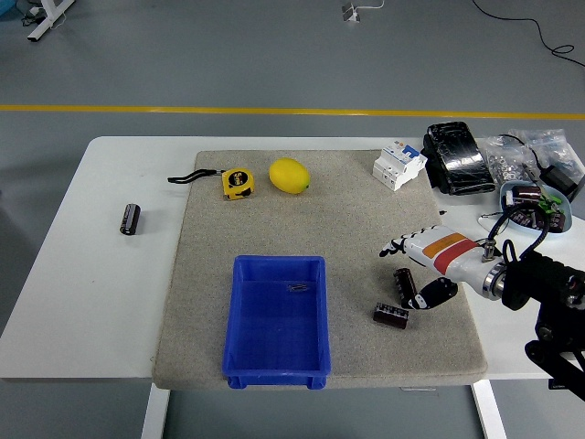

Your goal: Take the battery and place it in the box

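A white bench (91, 274) holds a gray mat (347, 229). The blue box (277, 320) sits near the front. The right hand (422, 272) is open over a battery (405, 284) to the box's right, with fingers spread.

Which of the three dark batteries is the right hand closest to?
The battery on the mat between the right hand's spread fingers and thumb. Another battery lies just below it; the third sits far left on the bare table.
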{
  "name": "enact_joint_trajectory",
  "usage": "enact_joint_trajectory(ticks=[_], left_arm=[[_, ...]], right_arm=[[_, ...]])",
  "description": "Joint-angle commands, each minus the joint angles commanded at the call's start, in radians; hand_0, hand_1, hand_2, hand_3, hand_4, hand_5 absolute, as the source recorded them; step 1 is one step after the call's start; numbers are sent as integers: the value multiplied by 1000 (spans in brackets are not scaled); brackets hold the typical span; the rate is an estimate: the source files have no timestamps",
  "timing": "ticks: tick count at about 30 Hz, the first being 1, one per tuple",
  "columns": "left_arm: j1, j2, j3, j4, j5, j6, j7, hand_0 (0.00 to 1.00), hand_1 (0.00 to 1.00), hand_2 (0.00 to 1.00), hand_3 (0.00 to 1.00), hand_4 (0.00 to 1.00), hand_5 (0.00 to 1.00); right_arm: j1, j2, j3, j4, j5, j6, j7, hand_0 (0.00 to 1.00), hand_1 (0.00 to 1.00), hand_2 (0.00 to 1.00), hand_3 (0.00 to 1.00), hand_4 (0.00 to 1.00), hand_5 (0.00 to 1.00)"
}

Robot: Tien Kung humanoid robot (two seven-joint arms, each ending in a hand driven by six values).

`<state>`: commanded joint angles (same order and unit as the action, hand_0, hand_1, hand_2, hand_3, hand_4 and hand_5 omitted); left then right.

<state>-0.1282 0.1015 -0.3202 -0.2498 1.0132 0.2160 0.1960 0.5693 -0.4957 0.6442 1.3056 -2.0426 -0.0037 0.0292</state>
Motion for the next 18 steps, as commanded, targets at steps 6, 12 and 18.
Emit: enact_joint_trajectory(ticks=[6,12,18], left_arm=[[0,-1,-4,-1,7,-3,2,697,671,709,624,642,657],[1,0,-5,-2,10,-6,3,696,671,709,625,642,656],[1,0,-4,-2,8,-7,2,695,671,710,624,642,656]], right_arm=[[6,13,-10,-41,15,-10,6,691,670,719,776,998,250],[14,24,-17,-85,23,-14,10,690,661,711,766,998,248],[18,32,-21,-112,32,-12,13,669,646,697,755,998,247]])
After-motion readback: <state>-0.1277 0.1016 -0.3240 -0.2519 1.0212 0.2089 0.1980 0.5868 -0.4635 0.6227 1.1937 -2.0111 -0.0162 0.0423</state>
